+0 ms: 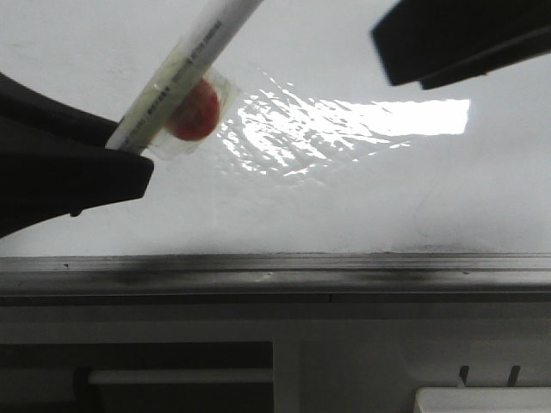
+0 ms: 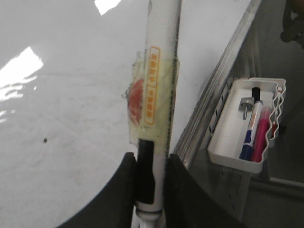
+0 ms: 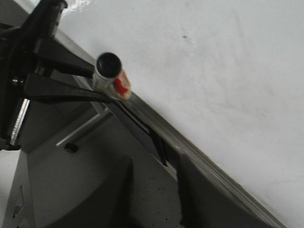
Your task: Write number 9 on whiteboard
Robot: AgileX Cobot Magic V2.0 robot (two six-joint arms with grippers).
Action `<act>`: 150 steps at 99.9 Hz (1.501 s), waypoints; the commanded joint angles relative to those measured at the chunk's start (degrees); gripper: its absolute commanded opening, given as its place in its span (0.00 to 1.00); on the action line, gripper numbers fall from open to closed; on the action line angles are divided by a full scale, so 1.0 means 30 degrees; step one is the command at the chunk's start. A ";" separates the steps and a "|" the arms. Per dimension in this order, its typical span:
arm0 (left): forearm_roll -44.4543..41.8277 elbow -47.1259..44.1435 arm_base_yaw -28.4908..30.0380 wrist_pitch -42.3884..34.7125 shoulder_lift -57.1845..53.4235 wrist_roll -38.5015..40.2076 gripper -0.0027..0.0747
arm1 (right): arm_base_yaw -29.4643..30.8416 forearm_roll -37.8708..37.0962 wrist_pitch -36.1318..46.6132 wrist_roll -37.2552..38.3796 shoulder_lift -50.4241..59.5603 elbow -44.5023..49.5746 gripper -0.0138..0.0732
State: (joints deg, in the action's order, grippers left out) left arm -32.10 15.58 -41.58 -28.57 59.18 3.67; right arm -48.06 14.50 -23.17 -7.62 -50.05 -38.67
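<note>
The whiteboard (image 1: 362,202) is glossy white with a bright glare patch and fills most of the front view. It also shows in the left wrist view (image 2: 61,118) and the right wrist view (image 3: 223,71). No number 9 shows on it in any view; only small dark specks do. My left gripper (image 1: 129,159) (image 2: 152,159) is shut on a white marker (image 1: 185,64) (image 2: 159,71) wrapped with yellowish tape and a red dot, held over the board's left part. The marker's tip is out of view. My right gripper (image 3: 154,164) is open and empty, near the board's rail; it is dark at the upper right of the front view (image 1: 456,43).
A grey metal rail (image 1: 275,271) (image 3: 190,147) runs along the board's near edge. A white tray (image 2: 223,147) hangs beyond the rail and holds a blue marker (image 2: 251,130), a pink one (image 2: 262,137) and a small metal part. A tray corner (image 1: 482,400) shows at the lower right.
</note>
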 commanded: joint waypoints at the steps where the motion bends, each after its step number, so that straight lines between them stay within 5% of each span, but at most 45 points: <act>1: -0.0230 0.0469 -0.0121 -0.2626 -0.0260 0.0121 0.01 | -0.0675 0.0108 0.1561 -0.0311 -0.0838 -0.1254 0.53; 61: -0.0639 0.0469 -0.0121 -0.3011 -0.0260 0.0121 0.01 | -0.1864 0.1096 0.2474 -0.0276 -0.3192 -0.3817 0.51; 101: -0.0639 0.0469 -0.0121 -0.3011 -0.0260 0.0121 0.01 | -0.1864 0.1592 0.1987 -0.0276 -0.3665 -0.3817 0.09; 111: -0.0602 0.0469 -0.0121 -0.3011 -0.0260 0.0121 0.02 | -0.1864 0.1674 0.1898 -0.0313 -0.3791 -0.3817 0.07; 138: 0.0502 0.0469 -0.0087 -0.3011 -0.0612 0.0121 0.34 | -0.1864 0.1185 0.1891 -0.0351 -0.3756 -0.3817 0.07; 150: 0.1434 0.0469 -0.0087 -0.2736 -0.1781 0.0121 0.38 | -0.1829 0.0942 0.1807 -0.0351 -0.3756 -0.3817 0.07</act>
State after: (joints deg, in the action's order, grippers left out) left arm -32.21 15.38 -41.58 -32.77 57.11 3.67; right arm -53.68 18.13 -20.12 -8.02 -61.99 -48.37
